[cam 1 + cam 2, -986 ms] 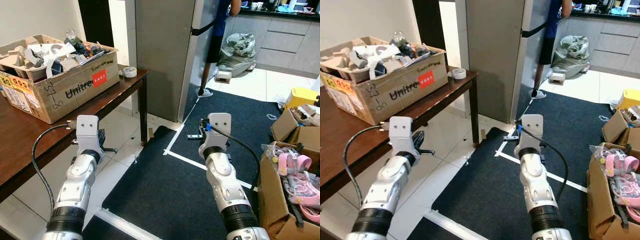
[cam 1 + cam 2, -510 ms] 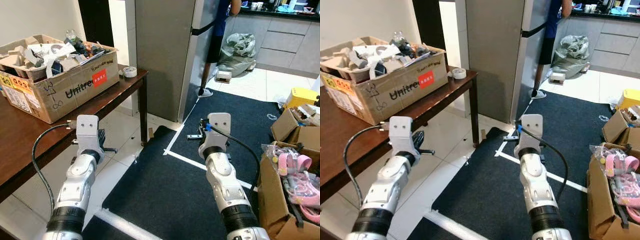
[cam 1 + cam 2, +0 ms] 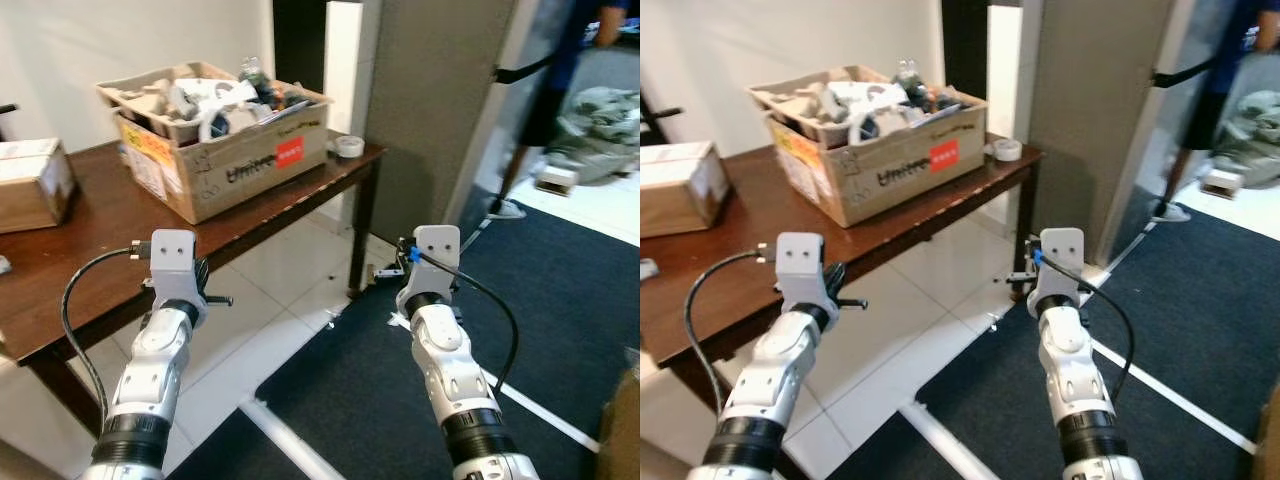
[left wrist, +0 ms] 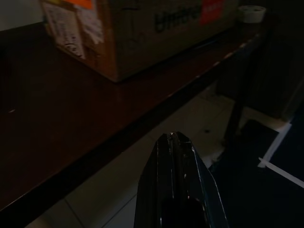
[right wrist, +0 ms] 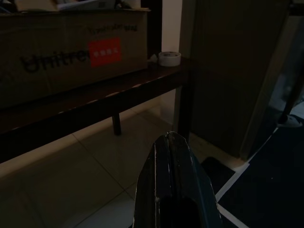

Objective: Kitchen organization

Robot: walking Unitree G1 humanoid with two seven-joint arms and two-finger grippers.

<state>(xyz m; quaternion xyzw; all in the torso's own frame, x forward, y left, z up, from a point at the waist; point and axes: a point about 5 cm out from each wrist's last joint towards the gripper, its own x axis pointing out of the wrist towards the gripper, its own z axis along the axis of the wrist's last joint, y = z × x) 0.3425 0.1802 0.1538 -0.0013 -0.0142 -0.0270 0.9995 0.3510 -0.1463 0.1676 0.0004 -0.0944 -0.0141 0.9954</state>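
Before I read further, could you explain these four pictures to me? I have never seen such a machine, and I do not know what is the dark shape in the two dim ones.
This is a walking robot with two silver arms. The two bright pictures come from cameras in its head, looking down at its left gripper and right gripper. The two dim pictures come from a camera on each wrist; the dark shape is that gripper's two black fingers, pressed together. Both grippers are shut and hold nothing.

Ahead stands a brown table. On it lie a big cardboard box full of odds and ends, a roll of tape near the corner, and a smaller box. A person stands farther back, beside a tall grey cabinet.
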